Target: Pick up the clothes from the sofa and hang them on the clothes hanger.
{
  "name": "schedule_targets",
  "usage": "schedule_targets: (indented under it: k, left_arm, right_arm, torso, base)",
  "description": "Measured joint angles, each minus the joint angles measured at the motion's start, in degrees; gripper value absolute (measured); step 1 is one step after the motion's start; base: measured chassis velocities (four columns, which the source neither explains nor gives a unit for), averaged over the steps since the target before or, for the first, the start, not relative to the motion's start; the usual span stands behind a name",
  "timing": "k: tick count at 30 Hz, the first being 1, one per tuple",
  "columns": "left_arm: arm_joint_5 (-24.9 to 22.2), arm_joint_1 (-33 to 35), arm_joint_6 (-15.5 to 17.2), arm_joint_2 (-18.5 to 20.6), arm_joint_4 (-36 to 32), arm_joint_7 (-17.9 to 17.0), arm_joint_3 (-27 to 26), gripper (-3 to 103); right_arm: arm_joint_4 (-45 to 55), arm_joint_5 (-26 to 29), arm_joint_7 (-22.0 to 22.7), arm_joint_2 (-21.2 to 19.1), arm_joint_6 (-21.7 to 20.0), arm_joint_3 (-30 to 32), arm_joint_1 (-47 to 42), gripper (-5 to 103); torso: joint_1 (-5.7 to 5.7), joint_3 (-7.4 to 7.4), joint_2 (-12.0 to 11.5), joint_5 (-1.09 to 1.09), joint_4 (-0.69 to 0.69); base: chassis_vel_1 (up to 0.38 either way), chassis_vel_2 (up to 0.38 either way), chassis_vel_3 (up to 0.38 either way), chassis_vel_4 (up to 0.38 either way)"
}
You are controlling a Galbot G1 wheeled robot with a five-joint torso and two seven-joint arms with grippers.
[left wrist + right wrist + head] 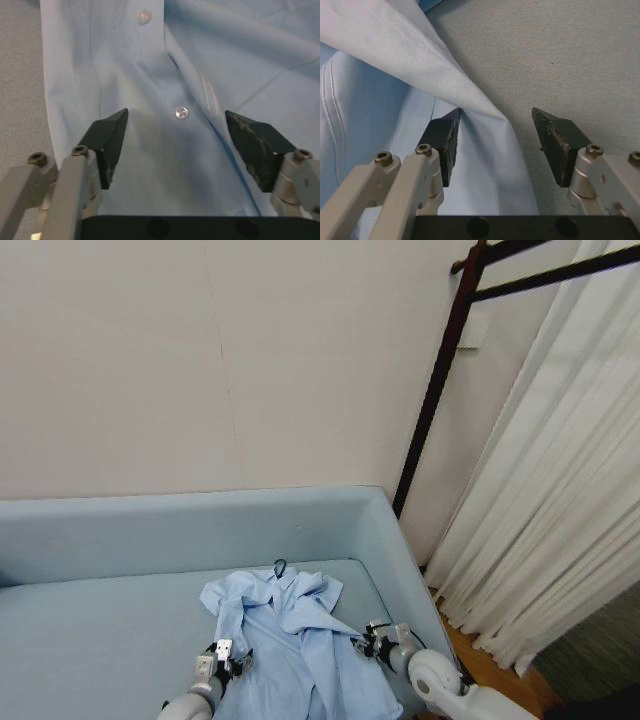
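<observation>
A light blue shirt [290, 640] lies spread on the pale blue sofa [100, 630], with a dark hanger hook [279, 567] poking out at its collar. My left gripper [224, 654] hovers open over the shirt's left side. In the left wrist view its fingers [107, 142] straddle the button placket [181, 113]. My right gripper [373, 642] sits open at the shirt's right edge. In the right wrist view one finger [445, 145] touches a fold of shirt cloth [410, 55], the other is over bare sofa fabric. A dark clothes rack [440, 370] stands behind the sofa's right end.
A plain wall [200, 360] rises behind the sofa back [200, 525]. White curtains [560, 490] hang at the right, beside the rack. A strip of wooden floor [480, 660] shows past the sofa's right arm.
</observation>
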Motion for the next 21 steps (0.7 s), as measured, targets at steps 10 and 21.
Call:
schedule_targets:
  k: [10, 21]
  left_arm:
    - [0.17, 1.59, -0.94, -0.98, 0.51, 0.48, -0.71, 30]
    - [1.56, 3.37, -1.86, -1.02, -2.03, 1.45, -1.5, 0]
  right_arm:
    - [-0.58, -0.03, -0.96, 0.53, 1.09, -0.64, 0.27, 20]
    - [5.69, 0.07, -1.46, -0.33, 1.14, -0.66, -2.13, 0]
  torso:
    - [0.0, 0.0, -0.01, 0.0, 0.0]
    - [0.0, 0.0, -0.01, 0.0, 0.0]
  base:
    - [0.0, 0.0, 0.0, 0.0]
    - [0.0, 0.0, 0.0, 0.0]
